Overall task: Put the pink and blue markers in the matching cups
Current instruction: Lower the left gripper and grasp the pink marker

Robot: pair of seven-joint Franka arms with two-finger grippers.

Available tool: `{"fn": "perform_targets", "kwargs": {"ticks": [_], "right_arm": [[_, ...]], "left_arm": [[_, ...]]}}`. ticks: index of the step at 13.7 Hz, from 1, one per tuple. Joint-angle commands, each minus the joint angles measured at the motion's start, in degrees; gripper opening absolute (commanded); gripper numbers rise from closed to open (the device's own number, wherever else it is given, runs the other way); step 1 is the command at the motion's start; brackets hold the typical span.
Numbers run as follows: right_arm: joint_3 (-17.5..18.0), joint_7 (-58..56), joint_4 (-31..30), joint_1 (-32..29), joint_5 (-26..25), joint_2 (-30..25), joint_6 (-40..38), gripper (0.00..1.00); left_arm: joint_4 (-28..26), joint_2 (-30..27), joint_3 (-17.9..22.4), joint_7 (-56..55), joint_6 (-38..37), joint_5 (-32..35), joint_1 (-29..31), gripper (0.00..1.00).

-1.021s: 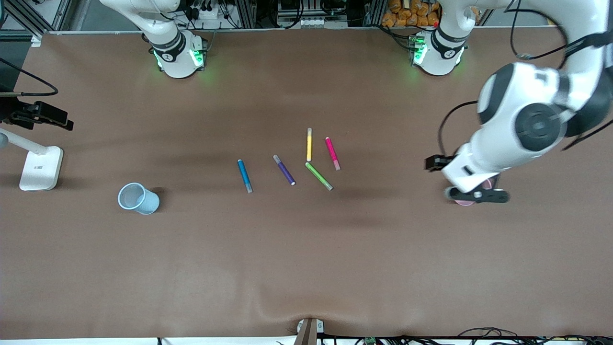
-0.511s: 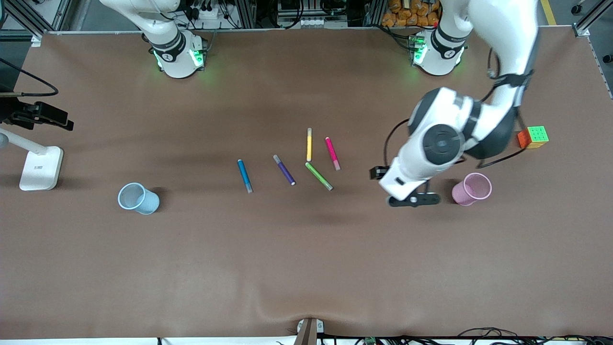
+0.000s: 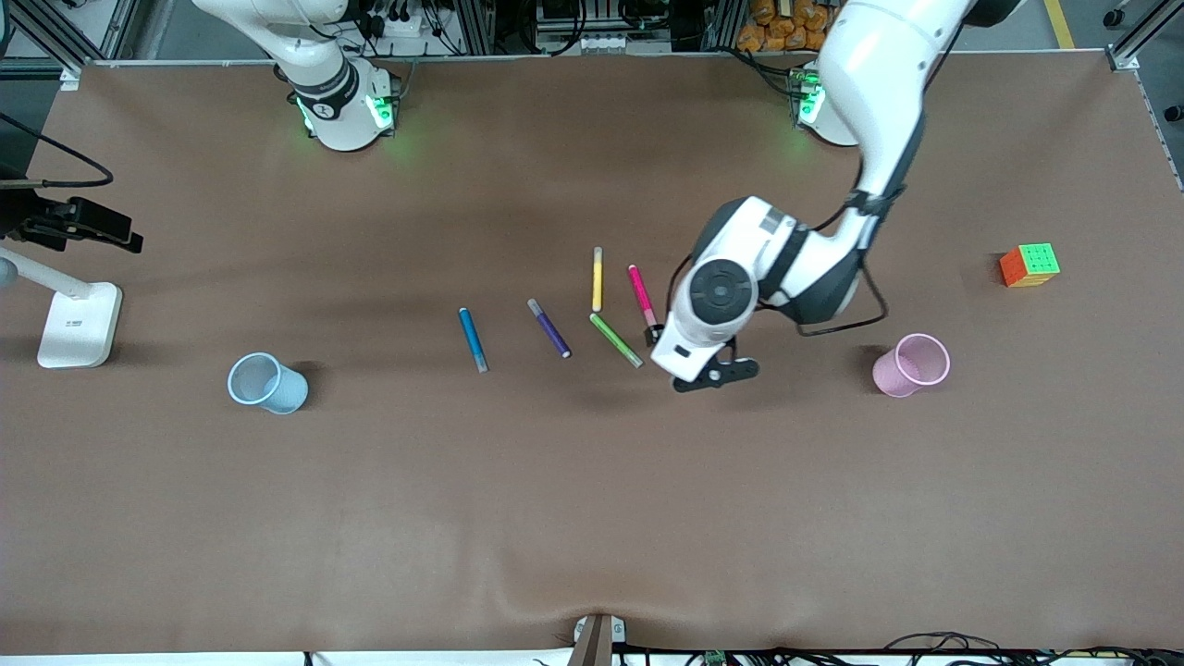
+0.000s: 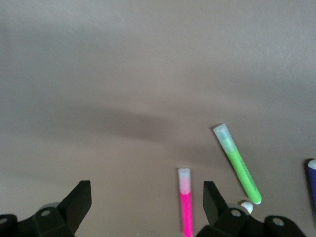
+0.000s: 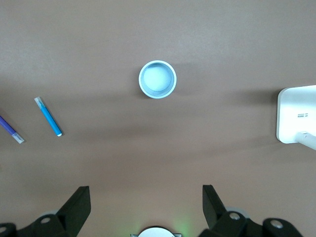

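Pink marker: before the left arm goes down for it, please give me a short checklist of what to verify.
1. Left gripper jaws open: ok.
2. Left gripper centred over the pink marker: not ok; in the left wrist view the marker lies close to one jaw.
3. Space around the marker: not ok; the green marker lies close beside its cap end.
4. Pink cup upright, mouth open: ok.
5. Right gripper out of the way: ok; it waits high over the blue cup.
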Motion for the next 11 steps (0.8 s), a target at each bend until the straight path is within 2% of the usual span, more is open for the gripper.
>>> {"fn": "perform_targets", "kwargs": {"ticks": [1,3,8,11], "right_arm": [[0.82,-0.32,-0.14,-1.24,0.55,-0.18,0.21,1.00],[0.82,-0.32,-0.14,-1.24,0.55,-0.18,0.21,1.00],[0.82,-0.32,-0.14,-1.24,0.55,-0.18,0.21,1.00],[0.82,-0.32,-0.14,-1.24,0.55,-0.18,0.21,1.00]], "left_arm": [[-4.45,-0.27,0.45,-4.50,6.27,-0.14,-1.64,1.00],[-6.30,-0.10,0.45,-4.95,9.00,-0.14,-2.60,1.00],[-6.92,2.18,0.45,-8.64,11.57,-0.13,-4.45,0.76],[-6.92,3.15,0.45,-9.78,11.74,-0.22,-4.89,0.75]]}}
